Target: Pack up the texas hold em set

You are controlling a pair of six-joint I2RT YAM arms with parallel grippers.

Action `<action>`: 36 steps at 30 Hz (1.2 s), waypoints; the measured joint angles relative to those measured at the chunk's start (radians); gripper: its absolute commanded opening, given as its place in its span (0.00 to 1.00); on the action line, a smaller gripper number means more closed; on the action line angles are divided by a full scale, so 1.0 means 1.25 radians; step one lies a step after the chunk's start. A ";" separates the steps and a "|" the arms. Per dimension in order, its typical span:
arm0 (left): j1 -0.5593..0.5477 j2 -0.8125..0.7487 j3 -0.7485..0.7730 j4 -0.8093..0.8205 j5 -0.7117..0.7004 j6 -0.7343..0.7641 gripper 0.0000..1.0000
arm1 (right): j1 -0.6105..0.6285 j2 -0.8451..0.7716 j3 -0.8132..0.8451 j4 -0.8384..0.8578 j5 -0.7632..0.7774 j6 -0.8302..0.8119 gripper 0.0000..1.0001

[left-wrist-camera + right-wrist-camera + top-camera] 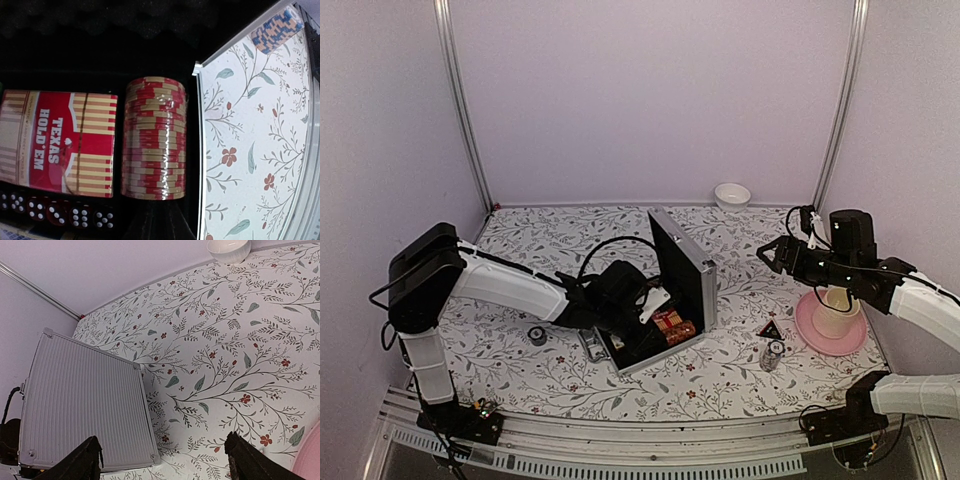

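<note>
Briefcase point(685, 275) stood open mid-table, chips point(155, 137) and red deck point(70, 142) inside. Our left gripper point(658, 310) reached in, jaws together; right gripper point(772, 256) gaped. We judged lifting straight out safest, sparing the lid.

The case point(85, 405) is ribbed matt metal, lined with dull black foam point(100, 30); the chips point(155, 160) sit in glossy wrap.

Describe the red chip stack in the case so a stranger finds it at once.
Start at the central open silver briefcase. In its black base, the chip stack lies on its side between the red Texas Hold'em deck and the case's rim. It alone is a cylinder banded red and cream; the deck is flat, the dice small cubes.
</note>
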 measured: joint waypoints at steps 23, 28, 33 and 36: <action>0.107 -0.426 -0.211 -0.196 -0.274 -0.170 0.77 | 0.000 0.025 0.001 0.023 0.006 -0.007 0.91; 0.136 -0.425 -0.219 -0.225 -0.295 -0.213 0.78 | 0.029 0.055 0.030 -0.078 0.052 -0.004 0.90; 0.176 -0.425 -0.222 -0.186 -0.277 -0.219 0.80 | 0.103 0.058 0.052 -0.203 0.093 0.033 0.88; 0.205 -0.425 -0.222 -0.144 -0.258 -0.215 0.80 | 0.122 0.058 0.053 -0.291 0.118 0.075 0.87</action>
